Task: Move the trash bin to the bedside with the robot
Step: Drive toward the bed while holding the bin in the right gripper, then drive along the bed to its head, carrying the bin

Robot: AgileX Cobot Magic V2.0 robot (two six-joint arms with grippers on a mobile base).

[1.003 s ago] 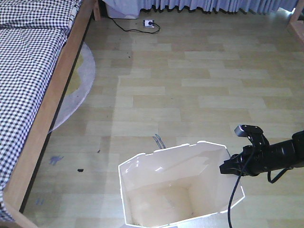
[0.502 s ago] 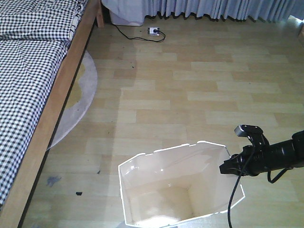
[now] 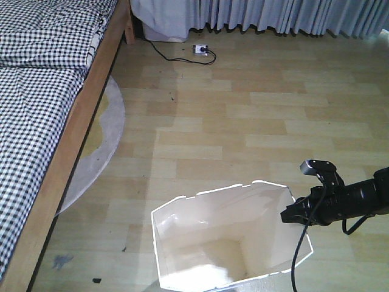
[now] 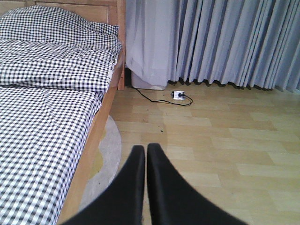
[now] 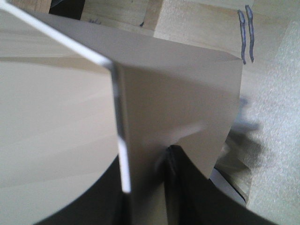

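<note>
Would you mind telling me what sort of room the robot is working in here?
Most likely a bedroom: a wooden bed with a checkered quilt runs along the left, long grey curtains hang down to the wood-plank floor, and a round rug lies at the bed's edge.

Light wood-plank floor [image 3: 255, 128], grey pleated curtains [image 4: 225, 42], round grey rug [image 3: 91, 167], white pwr strip [image 3: 200, 49] w/ black cable [image 3: 172, 59].

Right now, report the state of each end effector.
Left end effector: closed, holding nothing.
Right end effector: closed on the trash bin wall at its rim.
</note>
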